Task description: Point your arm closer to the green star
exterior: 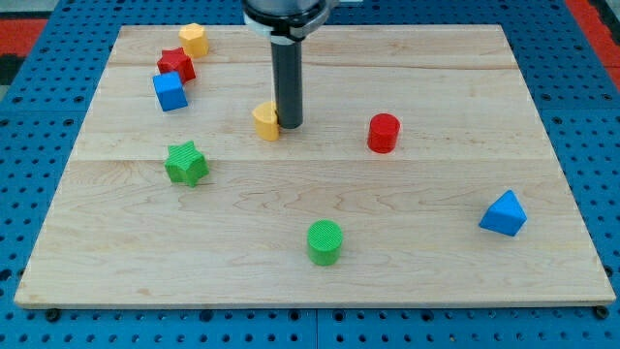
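Observation:
The green star (186, 163) lies on the wooden board (436, 223) at the view's left, a little above mid-height. My tip (289, 126) stands near the board's upper middle, right against a yellow block (265, 121) on its left side. The green star is to the lower left of my tip, about a hand's width away, with the yellow block between them and slightly higher.
A yellow block (195, 39), a red star-like block (176, 64) and a blue cube (170, 91) cluster at the upper left. A red cylinder (384, 133) sits right of my tip. A green cylinder (325, 241) is at bottom middle, a blue triangular block (504, 213) at right.

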Available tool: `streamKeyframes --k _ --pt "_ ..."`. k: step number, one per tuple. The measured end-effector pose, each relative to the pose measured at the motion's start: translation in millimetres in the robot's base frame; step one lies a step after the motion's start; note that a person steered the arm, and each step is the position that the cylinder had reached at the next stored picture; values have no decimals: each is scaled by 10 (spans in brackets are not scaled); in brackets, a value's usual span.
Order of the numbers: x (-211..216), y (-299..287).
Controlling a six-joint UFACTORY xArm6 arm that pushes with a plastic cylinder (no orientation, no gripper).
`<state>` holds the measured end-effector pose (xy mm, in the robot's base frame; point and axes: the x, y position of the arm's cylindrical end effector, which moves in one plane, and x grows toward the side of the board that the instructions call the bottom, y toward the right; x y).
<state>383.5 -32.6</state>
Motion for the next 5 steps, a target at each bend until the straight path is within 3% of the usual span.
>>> streamKeyframes --k 5 --pt "-22 521"
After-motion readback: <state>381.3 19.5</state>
